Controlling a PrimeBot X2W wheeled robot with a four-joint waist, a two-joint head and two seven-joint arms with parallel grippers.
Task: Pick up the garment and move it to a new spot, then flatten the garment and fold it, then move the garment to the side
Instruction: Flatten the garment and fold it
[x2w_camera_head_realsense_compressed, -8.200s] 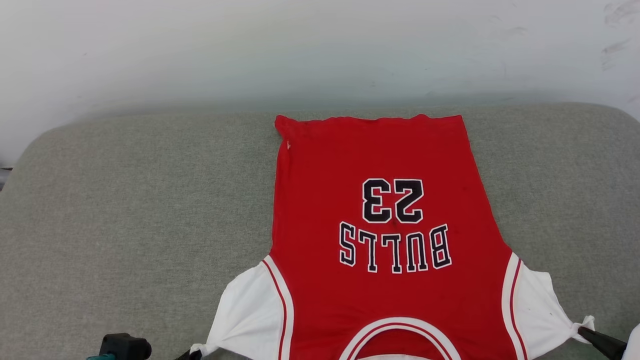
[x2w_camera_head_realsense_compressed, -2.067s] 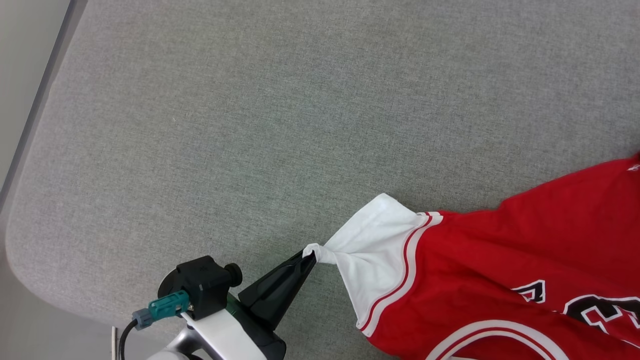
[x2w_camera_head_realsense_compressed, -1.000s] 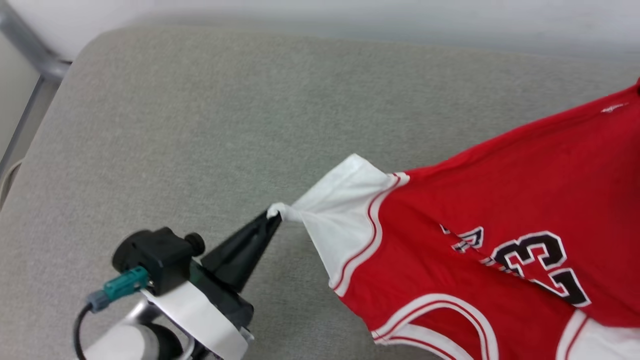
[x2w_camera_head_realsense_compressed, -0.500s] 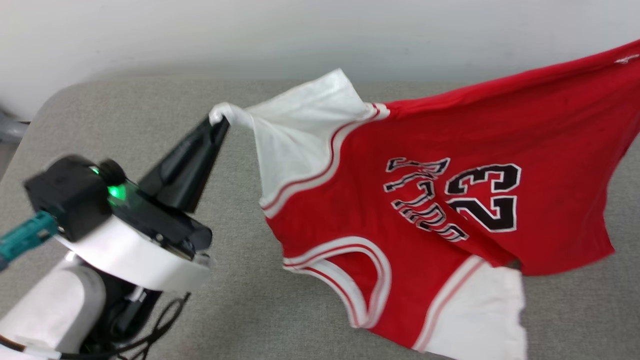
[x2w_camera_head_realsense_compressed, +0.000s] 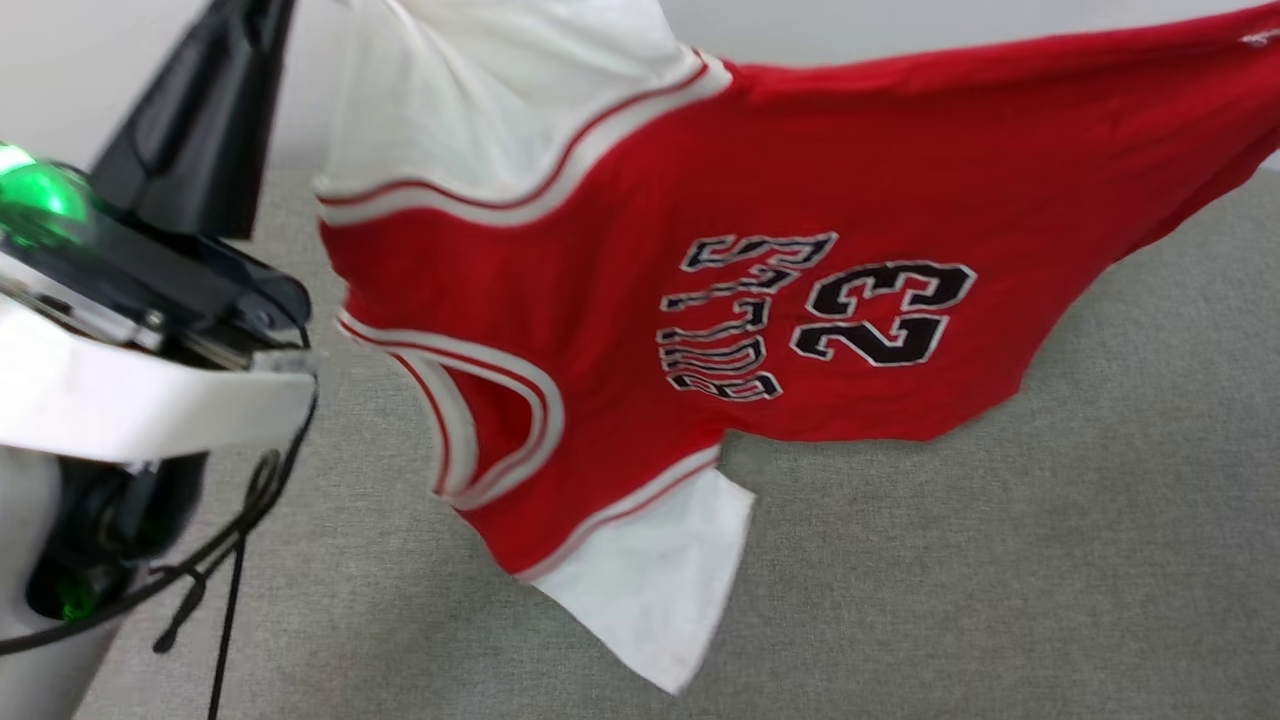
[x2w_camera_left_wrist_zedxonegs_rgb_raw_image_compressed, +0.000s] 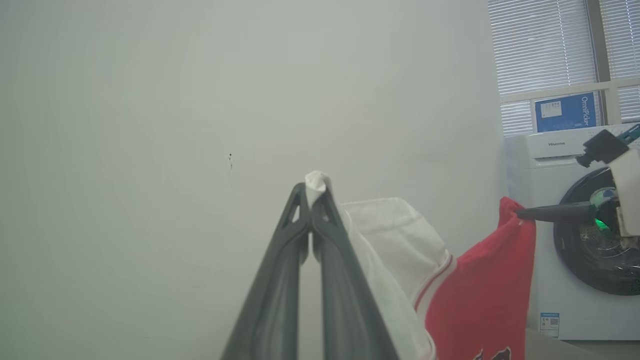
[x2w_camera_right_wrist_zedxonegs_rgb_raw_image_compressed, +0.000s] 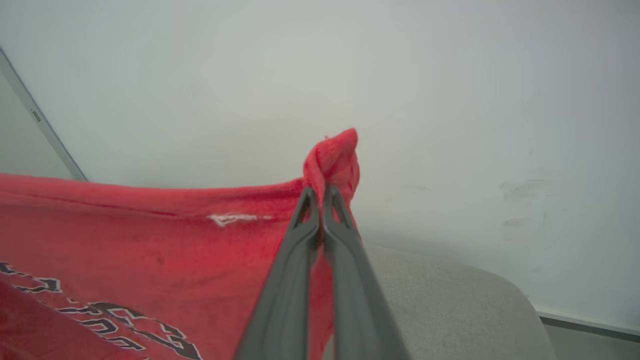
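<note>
Holds the red jersey (x2w_camera_head_realsense_compressed: 700, 180) up in the air over the grey cushion (x2w_camera_head_realsense_compressed: 1000, 560), stretched sideways between two pinches. Grips with the left gripper (x2w_camera_left_wrist_zedxonegs_rgb_raw_image_compressed: 315, 192) closed tight on a small tuft at the tip of a white sleeve (x2w_camera_left_wrist_zedxonegs_rgb_raw_image_compressed: 395, 225). Grips with the right gripper (x2w_camera_right_wrist_zedxonegs_rgb_raw_image_compressed: 321, 192) likewise clamped on a bunched corner of the red hem (x2w_camera_right_wrist_zedxonegs_rgb_raw_image_compressed: 332, 155). Leaves the other white sleeve (x2w_camera_head_realsense_compressed: 650, 590) dangling low, seemingly near the cushion but not on it.

Risks losing a tuft to a jerk or to arms spread too wide, with so little cloth in each pinch; would drop that side in a heap. Risks also landing twisted or doubled on itself, being held by one sleeve and one hem corner rather than by matching corners; would mean more flattening afterward. Could trap the dangling sleeve under the body on lowering and hide a crease there.

Reads "23" (x2w_camera_head_realsense_compressed: 880, 312) in black with white outline. Beside it, crumpled lettering (x2w_camera_head_realsense_compressed: 740, 315), too folded to spell with certainty. Near the hem, a small white mark (x2w_camera_right_wrist_zedxonegs_rgb_raw_image_compressed: 235, 218), unreadable. Seems to read "Hisense" on the white washing machine (x2w_camera_left_wrist_zedxonegs_rgb_raw_image_compressed: 544, 295) and "OmniPicker" on a blue sign (x2w_camera_left_wrist_zedxonegs_rgb_raw_image_compressed: 565, 111) above it.
</note>
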